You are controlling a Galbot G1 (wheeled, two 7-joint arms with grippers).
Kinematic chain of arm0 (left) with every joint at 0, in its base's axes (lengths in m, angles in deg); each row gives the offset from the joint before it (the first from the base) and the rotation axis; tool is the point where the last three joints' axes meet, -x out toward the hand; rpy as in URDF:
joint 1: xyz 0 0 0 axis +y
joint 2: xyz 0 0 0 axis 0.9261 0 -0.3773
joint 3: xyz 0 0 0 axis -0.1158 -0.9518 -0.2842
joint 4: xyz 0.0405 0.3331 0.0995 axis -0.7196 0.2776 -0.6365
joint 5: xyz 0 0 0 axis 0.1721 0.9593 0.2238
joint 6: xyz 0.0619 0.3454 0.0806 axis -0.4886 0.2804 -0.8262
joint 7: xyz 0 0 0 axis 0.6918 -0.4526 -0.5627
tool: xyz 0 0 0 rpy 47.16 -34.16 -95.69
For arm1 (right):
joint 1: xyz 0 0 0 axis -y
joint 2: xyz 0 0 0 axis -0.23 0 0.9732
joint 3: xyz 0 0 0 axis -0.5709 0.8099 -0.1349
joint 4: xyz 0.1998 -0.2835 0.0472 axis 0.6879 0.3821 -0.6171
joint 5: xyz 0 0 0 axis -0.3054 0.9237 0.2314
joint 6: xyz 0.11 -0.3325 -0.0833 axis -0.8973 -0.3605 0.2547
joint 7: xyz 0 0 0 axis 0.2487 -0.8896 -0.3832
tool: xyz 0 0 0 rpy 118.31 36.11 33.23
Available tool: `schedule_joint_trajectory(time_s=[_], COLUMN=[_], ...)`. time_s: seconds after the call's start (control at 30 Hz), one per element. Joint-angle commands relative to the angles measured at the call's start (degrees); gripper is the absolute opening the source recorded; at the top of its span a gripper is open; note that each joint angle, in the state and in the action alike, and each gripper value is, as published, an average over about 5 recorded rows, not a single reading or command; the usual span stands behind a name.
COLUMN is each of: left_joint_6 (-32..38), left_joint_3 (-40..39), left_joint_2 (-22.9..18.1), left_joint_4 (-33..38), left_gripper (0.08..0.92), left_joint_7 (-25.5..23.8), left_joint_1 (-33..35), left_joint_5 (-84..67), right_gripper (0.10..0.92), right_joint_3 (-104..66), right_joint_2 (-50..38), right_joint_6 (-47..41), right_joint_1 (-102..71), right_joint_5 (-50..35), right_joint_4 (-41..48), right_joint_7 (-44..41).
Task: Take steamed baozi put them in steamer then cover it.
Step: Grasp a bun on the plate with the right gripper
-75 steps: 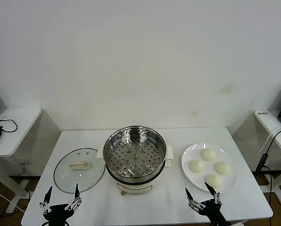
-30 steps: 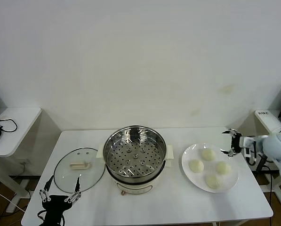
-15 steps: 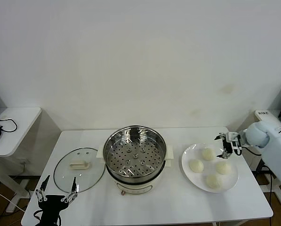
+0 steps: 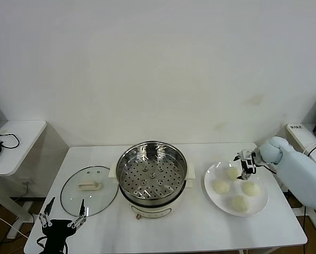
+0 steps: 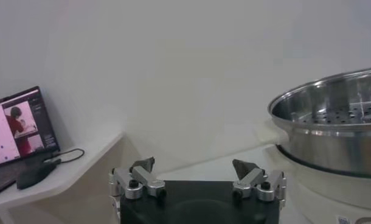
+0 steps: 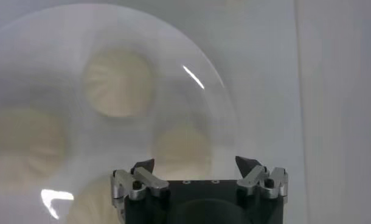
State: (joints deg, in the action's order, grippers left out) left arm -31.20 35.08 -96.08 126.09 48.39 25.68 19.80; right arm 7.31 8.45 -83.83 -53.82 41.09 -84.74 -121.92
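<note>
Several cream-white steamed baozi (image 4: 220, 186) lie on a white plate (image 4: 211, 197) at the right. My right gripper (image 4: 243, 164) hovers open just above the rearmost baozi (image 4: 231, 174), holding nothing. In the right wrist view the open right gripper (image 6: 194, 163) hangs over the nearest baozi (image 6: 182, 149), with another baozi (image 6: 117, 82) farther off. The steel steamer (image 4: 152, 177) stands empty at the table's middle on its cream base. The glass cover (image 4: 89, 189) lies flat to its left. My left gripper (image 4: 62, 219) waits open at the front left corner, and the left wrist view shows the left gripper (image 5: 193, 164) empty beside the steamer (image 5: 331, 122).
A side desk (image 4: 12, 143) with cables stands at the far left, and a laptop (image 5: 18, 125) sits on it. Another desk edge (image 4: 306, 140) with a hanging cable is at the far right. A white wall is close behind the table.
My right arm has swung from the table's front edge round the right side and inward over the plate, staying open. The left gripper has risen slightly at the front left.
</note>
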Motion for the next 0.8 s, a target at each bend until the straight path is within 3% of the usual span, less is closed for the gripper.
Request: schedule_joint_trajectory(time_s=[0.03,0.3,0.8], left_joint_6=[0.1,0.2,0.8], left_joint_3=[0.0,-0.3,-0.4], left_joint_2=[0.0,-0.1,-0.3], left_joint_4=[-0.2,-0.2,-0.3], left_gripper=[0.823,0.823,0.823], left_joint_7=[0.0,0.0,0.2], left_joint_1=[0.1,0.1,0.4], left_joint_5=[0.1,0.2,0.4], right_gripper=[0.822,0.787,0.633], right_joint_3=[1.9,1.7,1.3], right_joint_2=[2.3,2.9,2.9], right_joint_6=[-0.3,-0.5,-0.5], right_joint_1=[1.1,0.6,0.9], right_joint_5=[1.2,2.0,1.8], right_joint_4=[2.9,3.7,3.4], right_joint_7=[0.2,0.6,0.2])
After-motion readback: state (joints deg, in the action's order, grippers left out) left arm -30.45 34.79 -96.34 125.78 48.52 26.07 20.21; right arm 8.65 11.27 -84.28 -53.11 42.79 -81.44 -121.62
